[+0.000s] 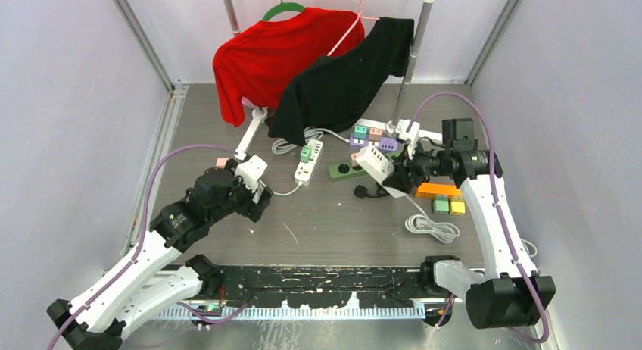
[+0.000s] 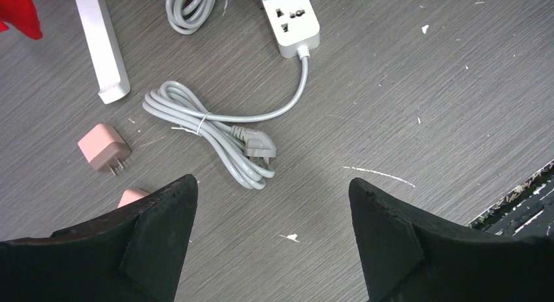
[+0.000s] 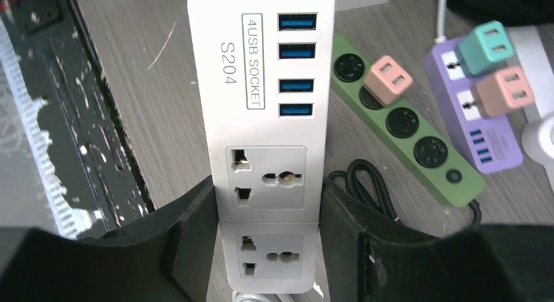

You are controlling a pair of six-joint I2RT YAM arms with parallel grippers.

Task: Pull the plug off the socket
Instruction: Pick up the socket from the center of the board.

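While the right gripper (image 3: pixel 268 210) squeezes the USB strip (image 3: pixel 261 119) between its two fingers, the strip is up off the table (image 1: pixel 341 229), over its right half. The fingers press on the strip's two long sides, low down by the big sockets. No plug sits in the sockets that show on it.

Plugs sit in other strips close by, toward the far edge. A green strip (image 3: pixel 405 132) lies just beside the held one, with a pink plug (image 3: pixel 387 80) in it. Next to that, nearer the far right corner, is a purple strip (image 3: pixel 480 119) with a teal plug (image 3: pixel 490 47) and a peach plug (image 3: pixel 503 93) in it. A white strip (image 1: pixel 308 162) lies near the middle of the table with a green plug (image 1: pixel 305 154) in it.

The left gripper (image 2: pixel 273 184) is wide open and holds nothing. It hangs over the left half of the table. Under it lie a grey cord (image 2: pixel 209 129) in a bundle and a loose plug (image 2: pixel 103 147), closer to the left edge.
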